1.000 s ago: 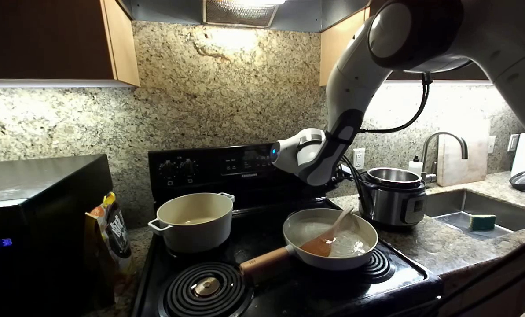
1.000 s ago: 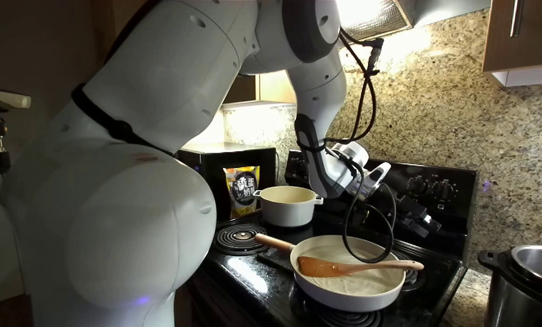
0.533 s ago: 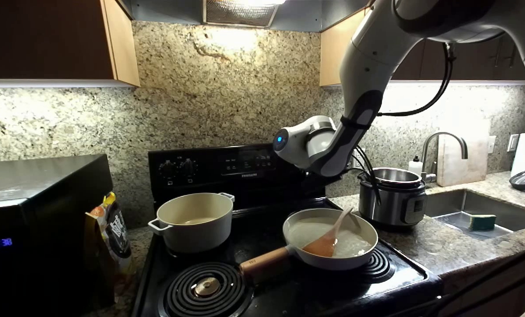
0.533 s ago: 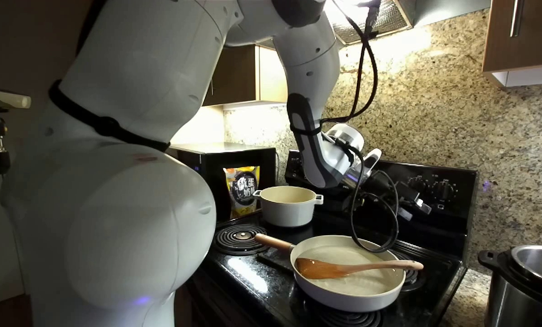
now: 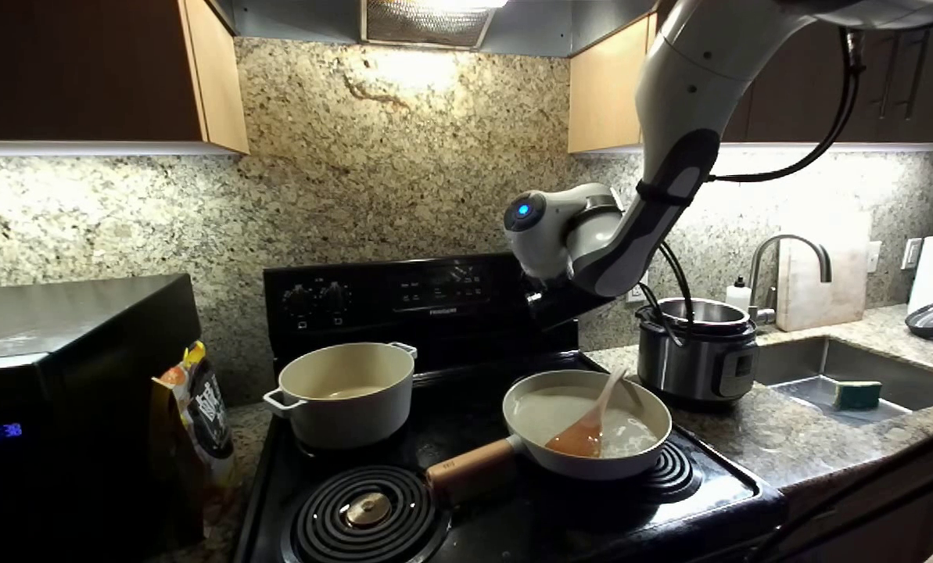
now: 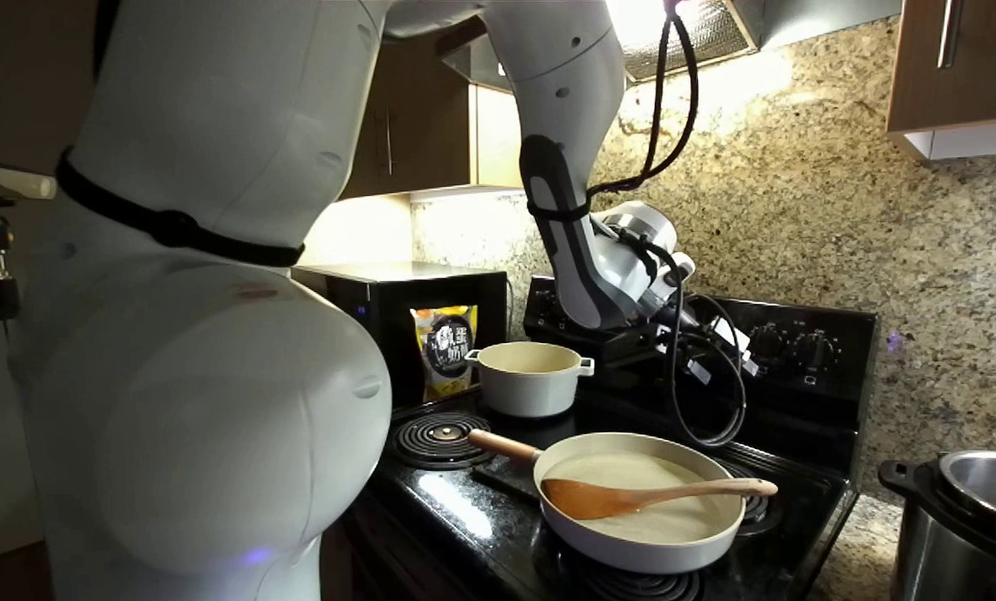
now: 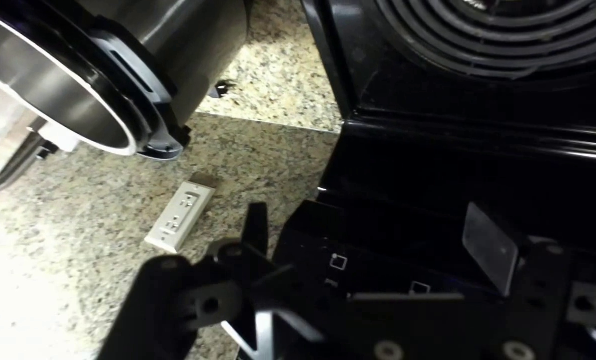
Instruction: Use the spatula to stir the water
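The wooden spatula [image 5: 579, 439] rests in the round cream frying pan [image 6: 639, 558] in both exterior views. Its orange-brown blade lies in the water on the side of the pan's handle, while its slim handle [image 6: 719, 487] leans over the opposite rim. Pale, cloudy water [image 5: 548, 410] covers the pan's bottom. Up behind the pan, by the stove's control panel, my gripper [image 6: 721, 361] hangs apart from the spatula. In the wrist view the gripper [image 7: 372, 235] is open, its fingers wide apart with nothing between them; pan and spatula are outside that view.
A cream two-handled pot [image 5: 346, 422] stands on the back burner. Beside the stove is a steel electric cooker [image 5: 697, 367], also close in the wrist view. The black control panel [image 6: 806, 376] rises right behind the gripper. A cable loop [image 6: 710, 434] hangs above the pan.
My arm has risen and drawn back from the pan, the gripper lifting up and away. In the pan the spatula's blade has slid slightly and the water's ripples have calmed.
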`<state>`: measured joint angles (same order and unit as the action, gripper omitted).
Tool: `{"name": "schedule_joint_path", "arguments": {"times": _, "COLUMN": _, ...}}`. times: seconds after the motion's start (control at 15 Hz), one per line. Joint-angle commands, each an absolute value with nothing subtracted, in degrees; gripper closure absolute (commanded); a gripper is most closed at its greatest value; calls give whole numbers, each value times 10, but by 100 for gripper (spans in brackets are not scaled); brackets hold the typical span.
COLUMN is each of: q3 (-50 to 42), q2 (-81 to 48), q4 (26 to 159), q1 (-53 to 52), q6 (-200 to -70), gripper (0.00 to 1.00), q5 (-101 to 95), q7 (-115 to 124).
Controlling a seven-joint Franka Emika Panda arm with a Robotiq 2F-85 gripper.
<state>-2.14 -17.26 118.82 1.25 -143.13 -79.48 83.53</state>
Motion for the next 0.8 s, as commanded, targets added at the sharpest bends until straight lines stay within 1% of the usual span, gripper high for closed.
{"name": "schedule_joint_path", "arguments": {"times": 0.0, "q3": -17, "q2": -135, "q4": 1236, "q1": 44, "q6": -1536, "gripper": 0, "q5": -758, "q7": 727}}
{"name": "schedule_joint_path", "arguments": {"times": 0.33, "q3": -12, "q2": -121, "q4": 1286, "q1": 66, "q6": -1660, "gripper": 0, "q5": -640, "q7": 538}}
{"name": "schedule_joint_path", "arguments": {"times": 0.53, "q3": 65, "q2": -119, "q4": 1319, "q1": 118, "q6": -1660, "gripper": 0, "q5": -538, "q7": 416}}
{"name": "schedule_joint_path", "arguments": {"times": 0.73, "q3": 171, "q2": -115, "q4": 1322, "q1": 178, "q6": -1604, "gripper": 0, "q5": -404, "q7": 295}}
